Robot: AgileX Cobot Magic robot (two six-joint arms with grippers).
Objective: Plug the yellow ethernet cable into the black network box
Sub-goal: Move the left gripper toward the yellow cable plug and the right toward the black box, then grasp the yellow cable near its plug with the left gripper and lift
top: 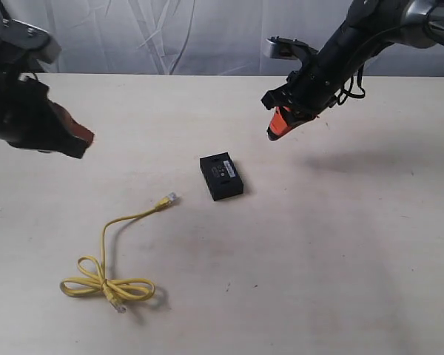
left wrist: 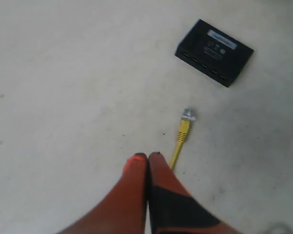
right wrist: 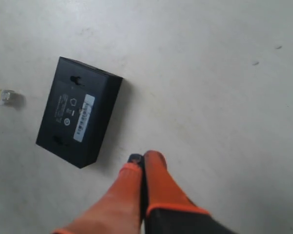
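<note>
The network box [top: 221,176] is set flat near the middle of the bench [top: 340,259]. The ethernet cable [top: 107,277] is laid to its left and nearer the exterior camera, with its loops bunched at the near left and one plug [top: 168,198] stretched toward the box, close by but apart from it. The left pincer [top: 80,146] is held above the bench's left side, beyond the cable, and the right pincer [top: 274,133] is held above the bench beyond and to the right of the box.

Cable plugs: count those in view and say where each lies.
2. One plug lies at the yellow cable's straight end, left of the black box in the exterior view, apart from it. The other plug pokes out below the coiled loops.
</note>
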